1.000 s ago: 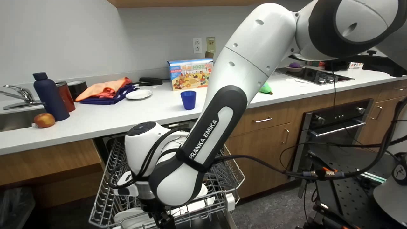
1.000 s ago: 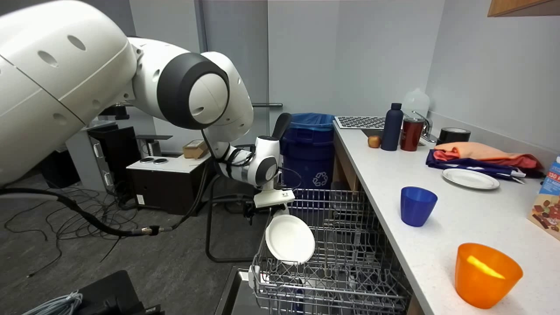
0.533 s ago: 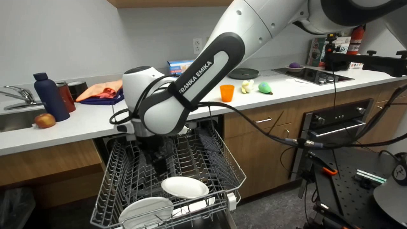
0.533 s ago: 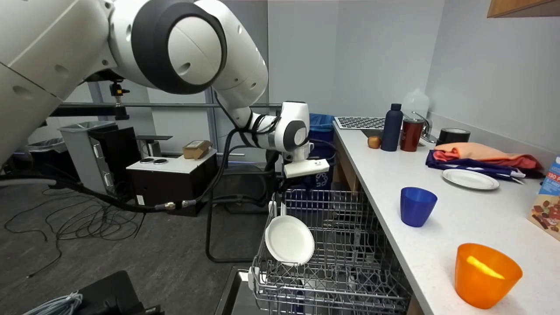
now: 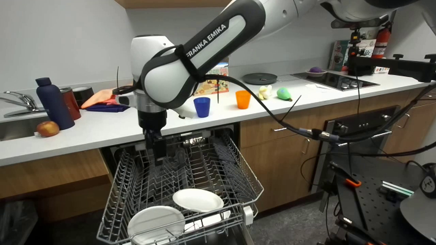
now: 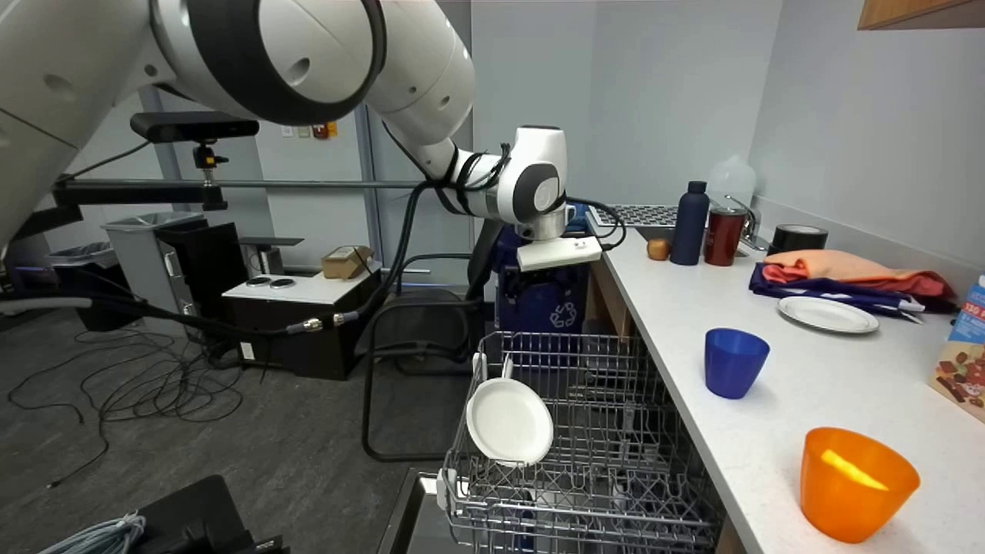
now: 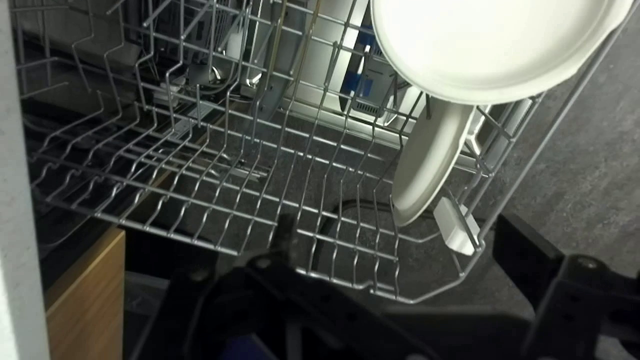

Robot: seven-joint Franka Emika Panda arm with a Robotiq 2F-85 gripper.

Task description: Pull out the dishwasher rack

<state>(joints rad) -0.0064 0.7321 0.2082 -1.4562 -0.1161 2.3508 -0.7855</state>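
A long white tabletop point(image 5: 102, 127) is set against a grey wall point(image 5: 88, 37). On it a dark blue bottle point(image 5: 54, 103), an apple point(image 5: 48, 128), soft cloths point(image 5: 105, 98), a blue cup point(image 5: 202, 108) and an orange cup point(image 5: 243, 99) are seen. Wooden cupboards point(image 5: 276, 163) are fitted underneath. In an exterior view, a dark floor point(image 6: 269, 469) is spread out wide, with loops of cable point(image 6: 175, 396) laid on it.

The dishwasher rack point(image 5: 201, 165) is pulled far out from under the tabletop's front edge, over the let-down door point(image 6: 439, 531). White plates point(image 5: 197, 200) are held by its wires, near the outer rim. Past that rim, in an exterior view, more floor is seen, and a black frame point(image 6: 366, 400) is stood close by. A blue bin point(image 6: 565, 315) is placed behind the rack's far side.

The hand point(image 7: 395, 232) is held up over the rack, in front of the tabletop's edge. Its two fingers point(image 7: 527, 250) are spread wide apart, and a gap is left between them and the wires. In the wrist view, a corner of the rack is shown beyond the space between the fingers, and the tabletop's pale edge is seen at the far left.
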